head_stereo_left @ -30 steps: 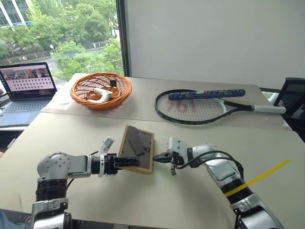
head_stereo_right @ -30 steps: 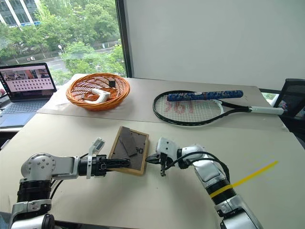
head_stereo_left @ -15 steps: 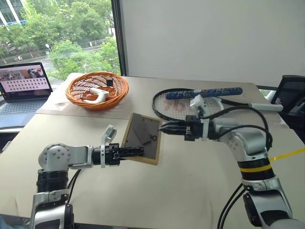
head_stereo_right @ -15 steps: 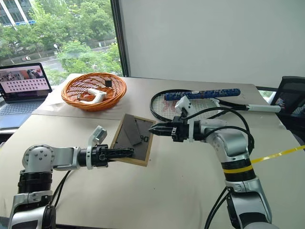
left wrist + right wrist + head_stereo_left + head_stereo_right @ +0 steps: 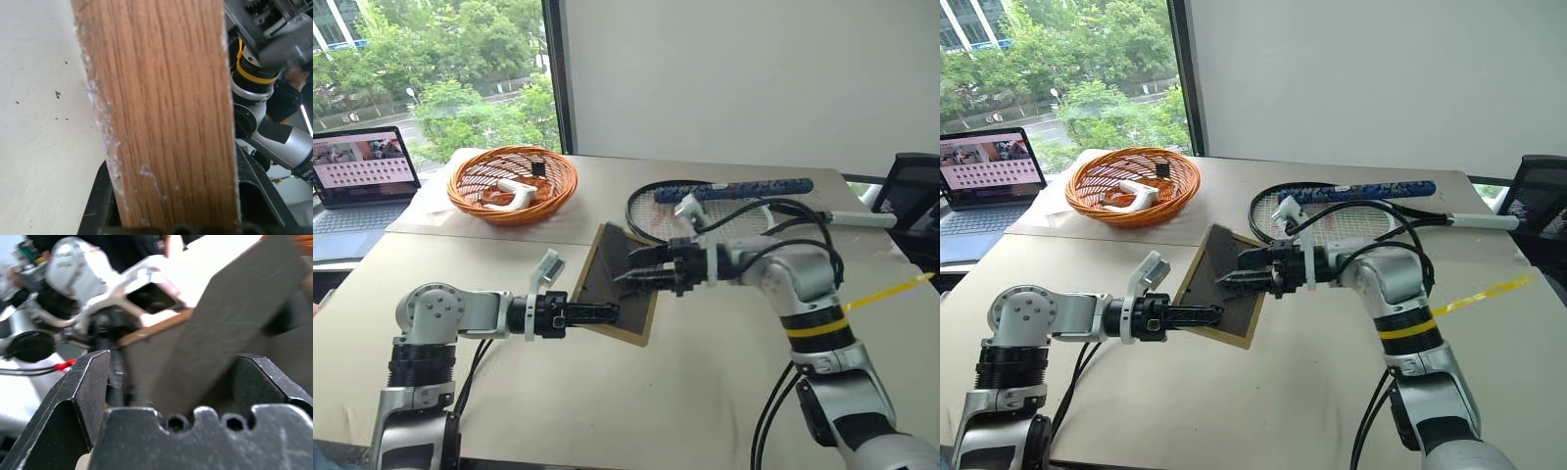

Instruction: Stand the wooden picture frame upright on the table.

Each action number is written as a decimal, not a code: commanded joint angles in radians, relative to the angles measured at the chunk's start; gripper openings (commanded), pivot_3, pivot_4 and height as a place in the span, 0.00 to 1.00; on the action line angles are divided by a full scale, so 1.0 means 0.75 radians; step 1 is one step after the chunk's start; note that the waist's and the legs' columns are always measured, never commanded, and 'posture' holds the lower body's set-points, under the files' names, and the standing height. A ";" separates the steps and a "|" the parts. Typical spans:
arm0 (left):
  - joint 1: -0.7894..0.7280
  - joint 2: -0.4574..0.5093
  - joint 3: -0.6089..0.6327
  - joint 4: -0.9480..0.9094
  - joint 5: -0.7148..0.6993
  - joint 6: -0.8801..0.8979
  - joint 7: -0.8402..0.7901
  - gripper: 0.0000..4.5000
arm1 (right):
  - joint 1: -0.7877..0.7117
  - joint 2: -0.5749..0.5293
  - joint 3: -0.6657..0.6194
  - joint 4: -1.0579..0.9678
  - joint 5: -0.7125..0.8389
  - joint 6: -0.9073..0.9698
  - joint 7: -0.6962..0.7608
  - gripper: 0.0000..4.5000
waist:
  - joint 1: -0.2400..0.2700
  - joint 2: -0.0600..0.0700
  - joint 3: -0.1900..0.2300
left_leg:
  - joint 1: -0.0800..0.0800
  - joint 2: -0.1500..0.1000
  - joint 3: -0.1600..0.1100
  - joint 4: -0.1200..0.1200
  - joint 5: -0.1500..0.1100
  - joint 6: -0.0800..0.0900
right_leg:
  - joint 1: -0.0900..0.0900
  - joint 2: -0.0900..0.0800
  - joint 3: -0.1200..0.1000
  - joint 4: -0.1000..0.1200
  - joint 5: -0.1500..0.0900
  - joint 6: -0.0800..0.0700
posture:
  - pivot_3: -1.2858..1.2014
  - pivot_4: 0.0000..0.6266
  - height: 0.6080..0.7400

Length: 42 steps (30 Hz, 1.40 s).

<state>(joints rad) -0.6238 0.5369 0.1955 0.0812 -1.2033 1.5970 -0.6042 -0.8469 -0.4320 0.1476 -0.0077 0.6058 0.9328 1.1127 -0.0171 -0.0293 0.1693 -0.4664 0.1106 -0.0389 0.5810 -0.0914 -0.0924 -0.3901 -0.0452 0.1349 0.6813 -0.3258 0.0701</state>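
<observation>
The wooden picture frame [image 5: 603, 266] is tilted up off the table [image 5: 705, 392], its dark grey back facing me. My left gripper [image 5: 603, 313] is shut on its lower wooden edge [image 5: 166, 112], which sits between the two black fingers [image 5: 100, 205]. From the right, my right gripper [image 5: 628, 275] reaches level onto the frame's back. It is open, and the grey fold-out stand [image 5: 215, 347] lies between its spread fingers [image 5: 83, 391]. The picture side is hidden.
A tennis racket [image 5: 744, 196] lies just behind the right arm. An orange wicker basket [image 5: 512, 183] with a white object stands at the back left, and a laptop [image 5: 362, 171] is at the far left. A black chair [image 5: 913, 191] is beyond the right edge.
The frame has been raised from lying nearly flat to a steep tilt. My right gripper rose, rolled and went from shut to open at the frame's back. The left hand lifted slightly.
</observation>
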 commanded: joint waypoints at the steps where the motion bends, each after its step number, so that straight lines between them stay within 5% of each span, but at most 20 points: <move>1: -0.019 0.023 0.021 0.025 0.008 -0.002 -0.052 0.28 | 0.003 0.001 -0.066 -0.114 0.084 -0.021 0.020 0.95 | 0.000 0.000 0.000 | 0.000 0.000 0.000 0.000 0.000 0.000 | 0.000 0.000 0.000 0.000 0.000 0.000 | 0.52 0.24 0.74; 9: -0.093 0.027 0.126 0.317 -0.091 0.023 0.012 0.28 | 0.045 -0.101 -0.087 -0.226 -0.005 -0.216 -0.009 0.95 | 0.003 0.000 0.000 | -0.001 0.000 -0.001 0.000 0.000 0.000 | -0.001 0.000 -0.002 0.000 0.000 0.000 | 0.52 0.24 0.74; 15: -0.194 0.159 -0.031 0.482 -0.386 0.023 0.097 0.28 | -0.018 -0.320 -0.058 0.002 -0.381 -0.614 -0.090 0.95 | 0.003 -0.001 0.002 | -0.002 0.000 -0.002 0.001 0.000 0.000 | -0.001 0.000 -0.002 -0.001 0.000 0.000 | 0.52 0.24 0.74; 23: -0.347 0.317 -0.368 0.764 -0.774 0.023 0.129 0.28 | 0.162 -0.372 0.051 0.205 -1.048 -1.874 -0.511 0.95 | 0.003 -0.001 0.003 | -0.003 0.000 -0.003 -0.004 0.000 0.000 | -0.003 0.000 -0.005 -0.003 -0.002 -0.001 | 0.52 0.24 0.74; 29: -0.397 0.330 -0.486 0.797 -0.892 0.023 0.157 0.28 | 0.162 -0.263 0.130 0.365 -1.387 -2.247 -0.876 0.95 | -0.006 0.001 0.005 | -0.003 0.000 -0.005 -0.007 0.005 -0.007 | -0.005 0.000 -0.006 0.000 -0.002 -0.002 | 0.52 0.24 0.74; 35: -0.377 0.356 -0.467 0.720 -0.878 0.023 0.198 0.28 | 0.099 -0.207 0.140 0.461 -1.438 -2.313 -0.976 0.95 | 0.000 0.002 0.005 | -0.003 0.000 -0.011 -0.007 0.009 -0.009 | -0.001 0.000 -0.013 0.002 -0.001 -0.004 | 0.52 0.24 0.74; 37: -0.318 0.369 -0.373 0.563 -0.781 -0.042 0.184 0.28 | 0.114 -0.202 0.095 0.504 -1.282 -2.203 -0.890 0.95 | 0.005 0.002 0.005 | -0.003 0.000 -0.013 -0.006 0.010 -0.010 | 0.000 0.000 -0.015 0.002 -0.001 -0.004 | 0.52 0.24 0.74; 42: -0.080 0.351 -0.156 0.072 -0.500 -0.310 0.012 0.28 | 0.109 -0.177 -0.251 0.393 -0.275 -0.843 -0.361 0.95 | 0.022 0.004 0.007 | -0.003 0.000 -0.015 -0.007 0.018 -0.022 | 0.005 -0.001 -0.018 0.001 0.000 -0.005 | 0.52 0.24 0.74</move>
<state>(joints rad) -0.6823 0.8097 0.0202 0.2210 -1.6075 1.4227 -0.5409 -0.7331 -0.5434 0.0458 0.3754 0.1726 0.0126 0.7494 -0.0006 -0.0267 0.1744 -0.4685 0.1103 -0.0507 0.5759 -0.0768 -0.1091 -0.3863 -0.0459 0.1211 0.6827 -0.3257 0.0659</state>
